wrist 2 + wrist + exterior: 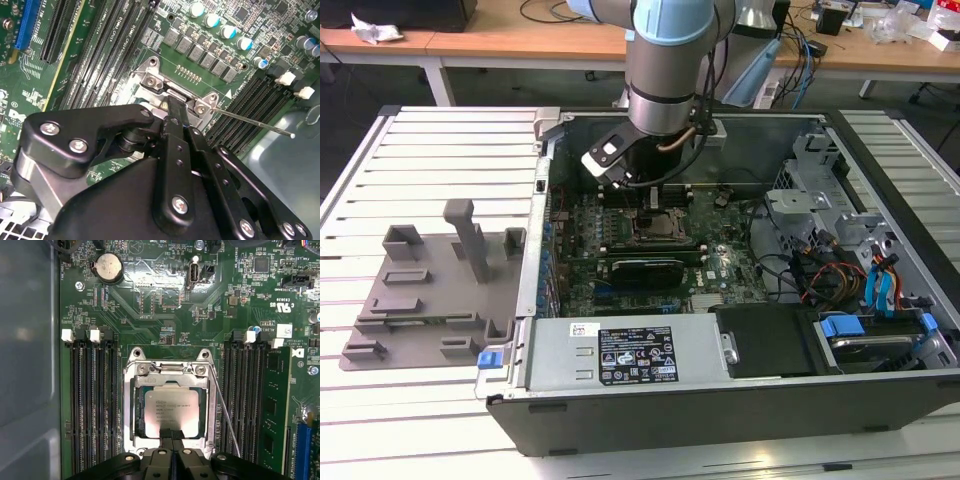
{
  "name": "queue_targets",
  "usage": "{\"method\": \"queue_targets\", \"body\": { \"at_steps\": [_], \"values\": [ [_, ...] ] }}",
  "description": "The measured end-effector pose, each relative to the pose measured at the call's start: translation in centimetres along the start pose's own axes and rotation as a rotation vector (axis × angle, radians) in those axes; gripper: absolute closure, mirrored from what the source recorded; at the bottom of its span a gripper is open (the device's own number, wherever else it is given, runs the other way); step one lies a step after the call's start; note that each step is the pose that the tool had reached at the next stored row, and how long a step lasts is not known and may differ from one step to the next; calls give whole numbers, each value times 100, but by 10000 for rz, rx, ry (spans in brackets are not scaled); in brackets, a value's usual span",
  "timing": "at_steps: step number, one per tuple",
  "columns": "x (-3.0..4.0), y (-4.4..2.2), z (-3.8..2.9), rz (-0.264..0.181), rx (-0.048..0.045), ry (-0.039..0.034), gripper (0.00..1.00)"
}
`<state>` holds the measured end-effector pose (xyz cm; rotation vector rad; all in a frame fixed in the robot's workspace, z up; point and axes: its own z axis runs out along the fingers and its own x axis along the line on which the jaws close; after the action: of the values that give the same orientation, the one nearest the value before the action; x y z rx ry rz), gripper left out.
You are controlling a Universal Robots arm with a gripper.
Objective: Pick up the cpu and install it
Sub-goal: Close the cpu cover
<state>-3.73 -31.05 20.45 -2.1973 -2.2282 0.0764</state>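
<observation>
A: Where's the cpu [171,410] sitting?
B: It's lying flat, silver top up, inside the metal socket frame [129,405] on the motherboard [150,300]. The frame is ringing it on all sides. Memory slots [92,405] are running along both flanks of the socket.
A: Gripper [172,432]?
B: In the first wrist view its fingertips are sitting pressed together, no gap showing between them, right over one edge of the cpu. Can't tell whether they're touching the lid.
A: Second wrist view adding anything?
B: The gripper [176,101] is pointing down at the socket and covering most of it. The thin lever rod [250,120] is sticking out sideways from a corner of the frame, its tip hanging free past the board's edge.
A: Exterior?
B: The arm is standing upright over the open computer case [620,410], with the gripper [653,205] reaching down inside to the middle of the board. The grey fixture tray [420,310] is lying on the slatted table [420,140] just beside the case, on the exterior view's left, well apart from the gripper.
</observation>
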Motion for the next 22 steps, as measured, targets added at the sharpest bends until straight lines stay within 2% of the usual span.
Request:
{"method": "queue_targets", "body": {
  "at_steps": [4,11,20,22],
  "values": [
    [2,28,-9,-2,-15,14,89],
    [-4,142,-104,-1,2,3,89],
    [-10,150,-312,-1,2,4,89],
    [-11,149,-336,-1,2,4,89]
  ]
}}
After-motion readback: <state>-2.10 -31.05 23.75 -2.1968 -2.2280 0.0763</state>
